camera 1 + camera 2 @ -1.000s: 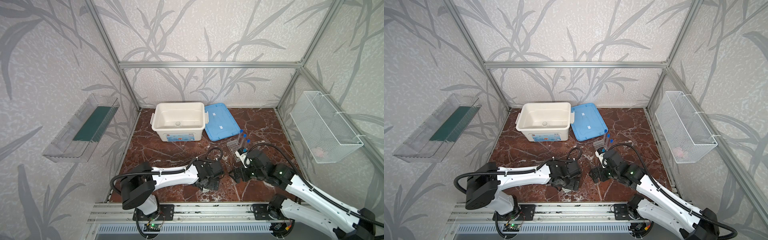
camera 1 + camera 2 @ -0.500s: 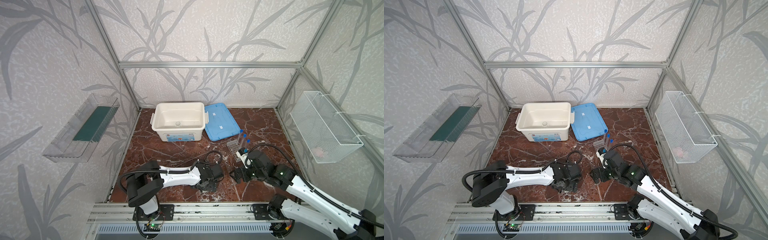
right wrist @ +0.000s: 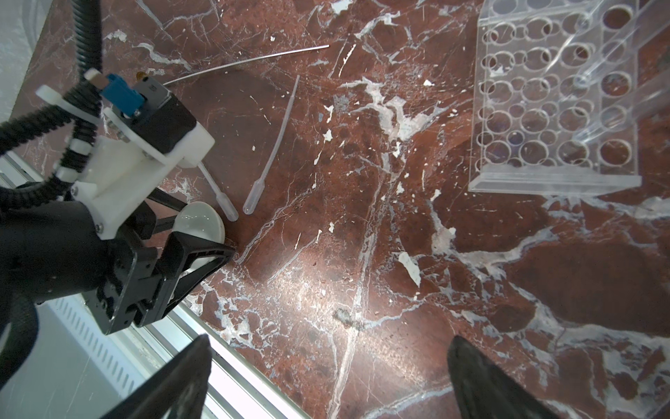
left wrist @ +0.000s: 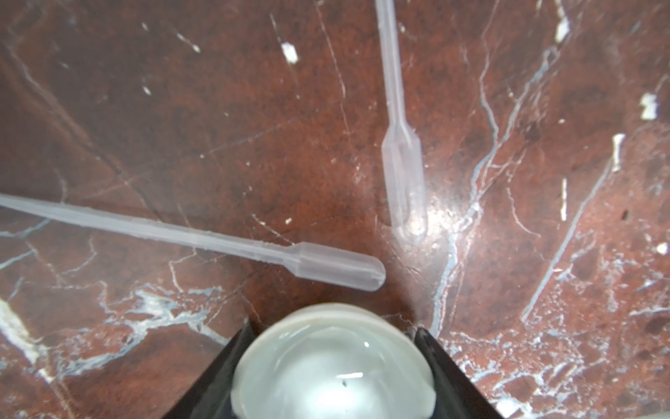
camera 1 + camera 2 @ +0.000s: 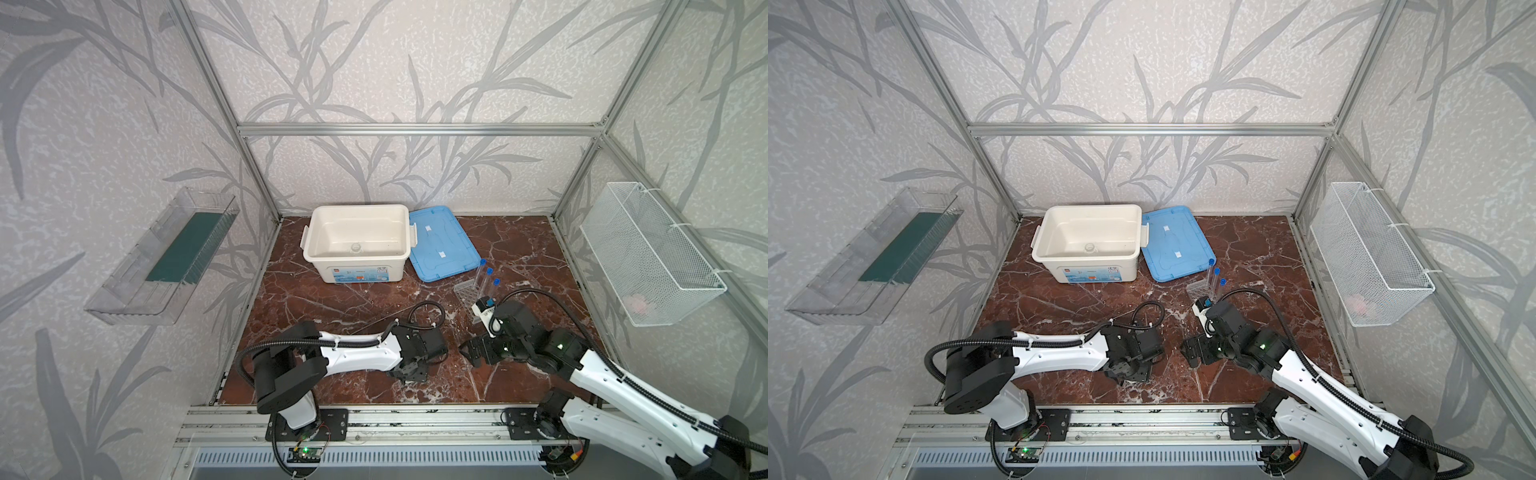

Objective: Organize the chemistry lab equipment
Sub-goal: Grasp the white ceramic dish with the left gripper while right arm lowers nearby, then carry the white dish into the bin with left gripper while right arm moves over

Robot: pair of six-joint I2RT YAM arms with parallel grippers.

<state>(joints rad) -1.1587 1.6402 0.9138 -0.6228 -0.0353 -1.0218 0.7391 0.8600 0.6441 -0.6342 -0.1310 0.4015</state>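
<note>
Within left hand [image 4: 331,328], white dish [image 4: 331,366]

The left arm [image 5: 357,359] has swung: its big black shoulder joint and its elbow now sit a little farther right than a second ago. The cable loop [image 5: 424,311] over its wrist has sunk lower and nearer. The left end effector [image 5: 409,372] has eased slightly toward the near edge of the desk [image 5: 332,307], and its jaws have drawn in. In the left wrist view the fingers [image 4: 217,381] now stand against both sides of the small round white dish [image 4: 331,366].
</note>
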